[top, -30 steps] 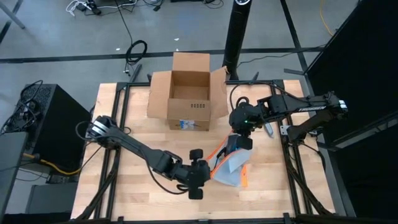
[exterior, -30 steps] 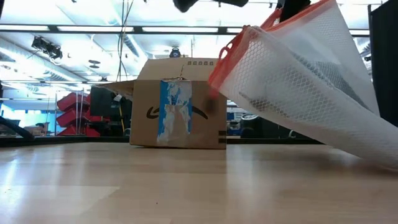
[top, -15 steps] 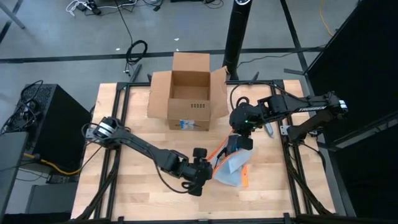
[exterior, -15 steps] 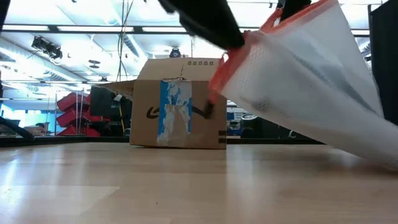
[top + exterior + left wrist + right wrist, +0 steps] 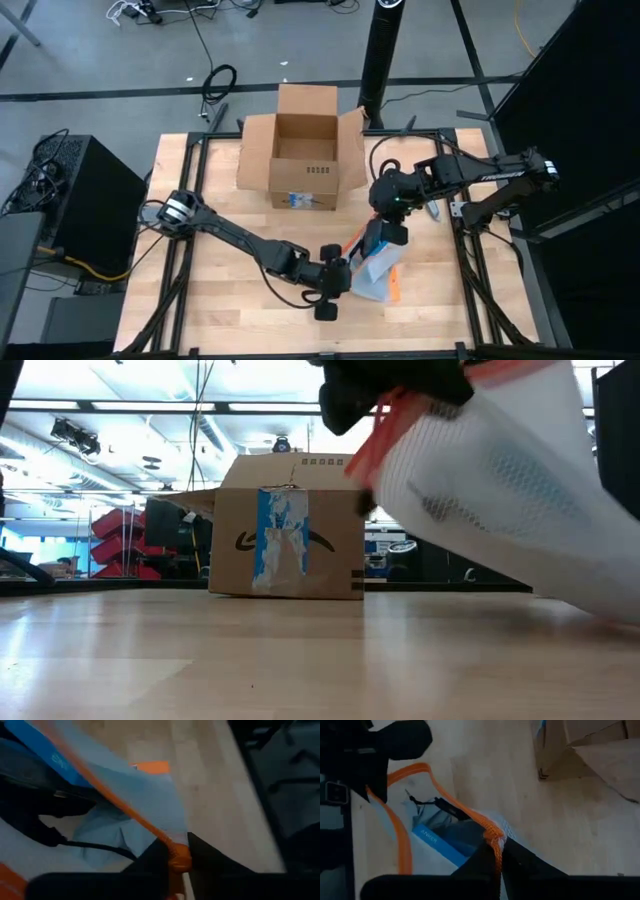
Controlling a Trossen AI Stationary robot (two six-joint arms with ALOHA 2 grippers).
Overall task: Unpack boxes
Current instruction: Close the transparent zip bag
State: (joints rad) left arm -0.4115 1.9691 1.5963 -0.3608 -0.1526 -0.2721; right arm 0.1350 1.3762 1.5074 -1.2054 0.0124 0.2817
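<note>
My left pincer (image 5: 345,275) has slid right along the lower middle of the high view and now pinches the orange edge of the mesh pouch (image 5: 375,278). My right pincer (image 5: 383,238) grips the pouch's other orange edge. The cardboard box (image 5: 300,150) sits open at upper centre on the tabletop (image 5: 200,220), apart from both.

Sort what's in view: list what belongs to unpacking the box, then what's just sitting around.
Part of the job:
- cardboard box, flaps open, at the table's far side
- mesh pouch with orange edge, lifted off the table
- left claw, pinching the pouch's orange edge
- right claw, pinching that edge too

Just lying about:
- black cabinet beside the table
- floor cables
</note>
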